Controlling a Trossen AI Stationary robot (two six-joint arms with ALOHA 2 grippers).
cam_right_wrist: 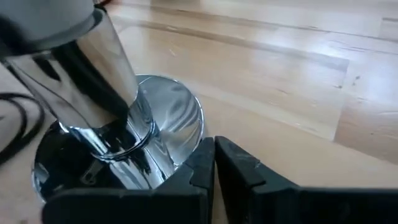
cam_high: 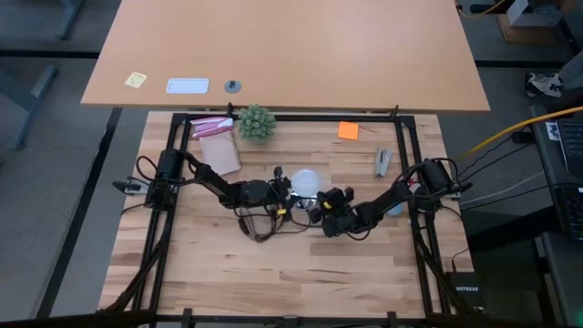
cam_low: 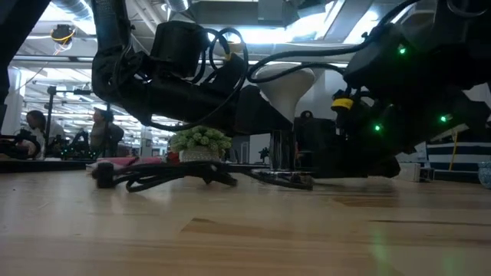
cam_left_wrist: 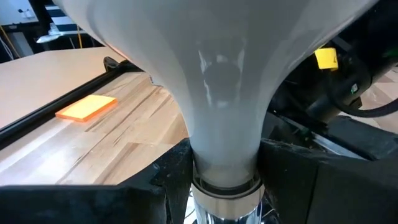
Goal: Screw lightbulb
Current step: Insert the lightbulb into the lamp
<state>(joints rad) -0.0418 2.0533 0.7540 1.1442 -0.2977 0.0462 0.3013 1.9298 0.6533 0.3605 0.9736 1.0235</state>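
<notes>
High view: we see both arms bent inward, meeting mid-bench. Left jaws clamp lightbulb (cam_left_wrist: 224,124) neck over chrome socket (cam_right_wrist: 155,124); right jaws shut, empty, beside it. Wooden bench (cam_high: 273,273); workshop behind.

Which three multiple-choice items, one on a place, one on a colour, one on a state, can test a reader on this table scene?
1. Where is the little green plant?
A. at the table's far edge, beside the pink packet
B. between the two claws
C. on the orange note

2. What colour is the sticky note on the work table?
A. blue
B. orange
C. green

3. How is the lightbulb held?
A. lying loose on the table
B. gripped at its neck by the left claw
C. gripped by the right claw

Answers: 1 A, the high view shows them side by side; 2 B, orange in the high view; 3 B, the left wrist view shows fingers on both sides of the neck, while the right claw is shut on nothing.
</notes>
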